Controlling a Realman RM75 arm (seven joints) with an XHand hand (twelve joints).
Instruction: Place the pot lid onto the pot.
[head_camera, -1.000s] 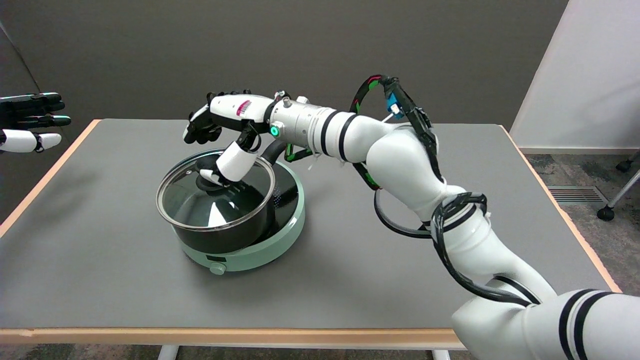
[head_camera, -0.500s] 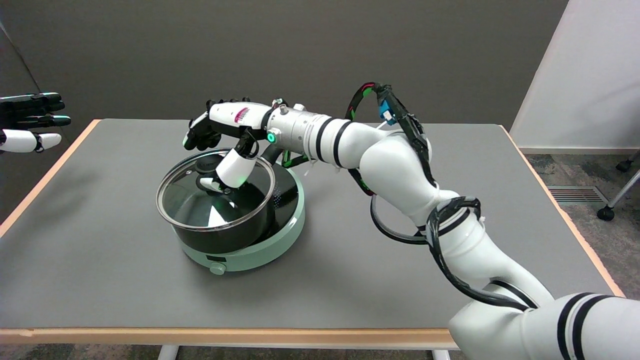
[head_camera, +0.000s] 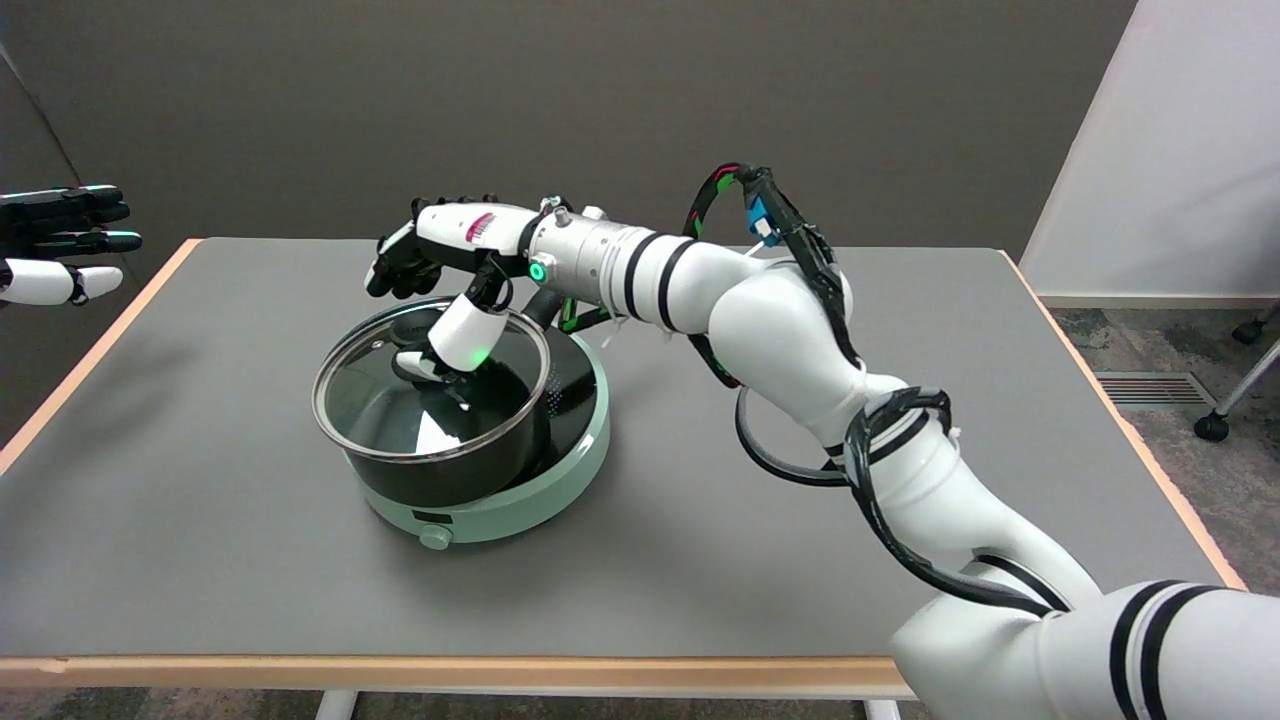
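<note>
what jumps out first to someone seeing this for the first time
The white right arm sweeps in from the lower right, its hand over the glass lid, thumb at the lid's black knob. The lid sits on a black pot on a mint-green cooker, left of the table's middle.

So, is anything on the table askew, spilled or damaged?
Nothing is spilled or broken. The glass lid lies on the black pot, which sits on the green cooker. The right hand is above the lid's knob.
</note>
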